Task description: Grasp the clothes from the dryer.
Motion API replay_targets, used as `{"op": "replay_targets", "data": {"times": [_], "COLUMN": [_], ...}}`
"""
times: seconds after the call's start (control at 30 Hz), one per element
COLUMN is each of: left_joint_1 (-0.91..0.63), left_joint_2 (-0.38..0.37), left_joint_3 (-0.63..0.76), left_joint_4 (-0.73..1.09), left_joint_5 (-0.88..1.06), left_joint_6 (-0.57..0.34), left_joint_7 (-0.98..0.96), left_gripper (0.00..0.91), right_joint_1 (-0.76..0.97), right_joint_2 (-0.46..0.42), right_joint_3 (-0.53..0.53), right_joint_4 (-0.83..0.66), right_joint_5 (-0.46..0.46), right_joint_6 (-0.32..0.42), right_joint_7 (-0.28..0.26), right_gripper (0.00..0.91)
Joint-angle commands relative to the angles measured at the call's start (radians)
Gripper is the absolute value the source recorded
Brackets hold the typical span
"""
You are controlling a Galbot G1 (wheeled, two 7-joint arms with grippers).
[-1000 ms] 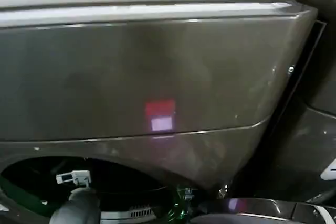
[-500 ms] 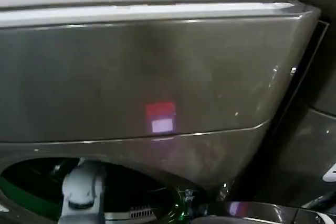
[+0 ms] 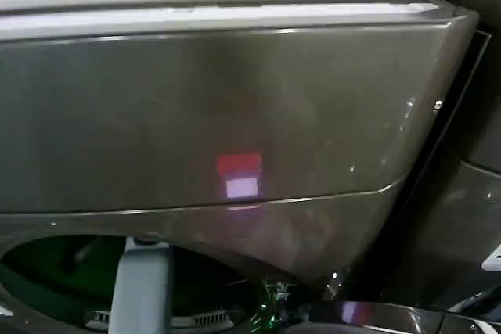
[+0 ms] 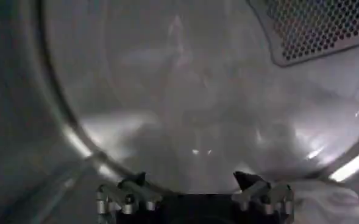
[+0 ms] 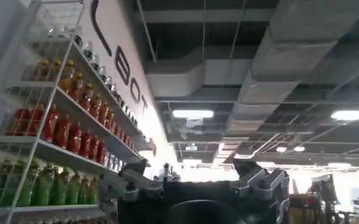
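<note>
While the dryer takes up most of the head view with its plain bronze-grey front panel, its round porthole opens at the lower left of the frame, and the left arm reaches up from the bottom edge into that opening. A red and white glow reflects off the panel near the centre of the frame.

From the left wrist view, the left gripper is inside the steel drum, its two fingers spread wide apart along the bottom edge with nothing between them. A perforated vent panel sits in the upper right of that frame. The clothes, a pale wrinkled bit of fabric, lie at the lower right corner, just beside the right-hand fingertip; whether they touch cannot be told.

The right gripper points up toward the ceiling, fingers wide and empty, with shelves of bottled drinks at the left of the right wrist view.
</note>
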Motion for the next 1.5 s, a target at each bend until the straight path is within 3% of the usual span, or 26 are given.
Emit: {"op": "replay_targets", "data": {"times": [0.03, 0.17, 0.6, 0.77, 0.93, 1.1, 1.27, 1.43, 1.5], "left_joint_1": [-0.223, -0.256, -0.334, -0.355, -0.457, -0.484, -0.48, -0.481, -0.48], "left_joint_2": [-0.014, -0.027, -0.028, -0.02, -0.03, -0.014, 0.03, 0.056, 0.06], "left_joint_3": [-0.004, -0.017, -0.049, -0.038, -0.053, -0.021, 0.043, 0.086, 0.085], "left_joint_4": [0.345, 0.417, 0.583, 0.599, 0.711, 0.735, 0.711, 0.694, 0.684], "left_joint_5": [0.062, 0.085, 0.181, 0.435, 0.46, 0.709, 1.027, 1.124, 1.13], "left_joint_6": [-0.277, -0.232, -0.286, -0.276, -0.287, -0.321, -0.485, -0.686, -0.72], "left_joint_7": [0.056, 0.059, 0.09, 0.251, 0.247, 0.402, 0.698, 0.872, 0.937], "left_gripper": [0.907, 0.907, 0.907, 0.907, 0.907, 0.907, 0.907, 0.907, 0.907], "right_joint_1": [0.002, 0.003, 0.001, 0.004, 0.0, -0.005, -0.021, -0.029, -0.032], "right_joint_2": [0.001, -0.003, -0.005, -0.004, -0.003, 0.002, -0.014, -0.014, -0.013], "right_joint_3": [-0.003, -0.002, -0.005, -0.01, -0.01, -0.01, -0.005, -0.001, 0.001], "right_joint_4": [0.001, -0.002, 0.001, 0.01, 0.016, 0.018, 0.022, 0.033, 0.033], "right_joint_5": [0.0, 0.0, -0.002, -0.002, -0.002, -0.001, -0.001, 0.001, 0.002], "right_joint_6": [0.001, 0.001, 0.002, 0.0, 0.0, 0.001, 0.0, -0.003, -0.002], "right_joint_7": [0.0, 0.0, 0.0, -0.001, 0.0, -0.001, -0.002, -0.002, -0.002], "right_gripper": [0.907, 0.907, 0.907, 0.907, 0.907, 0.907, 0.907, 0.907, 0.907]}}
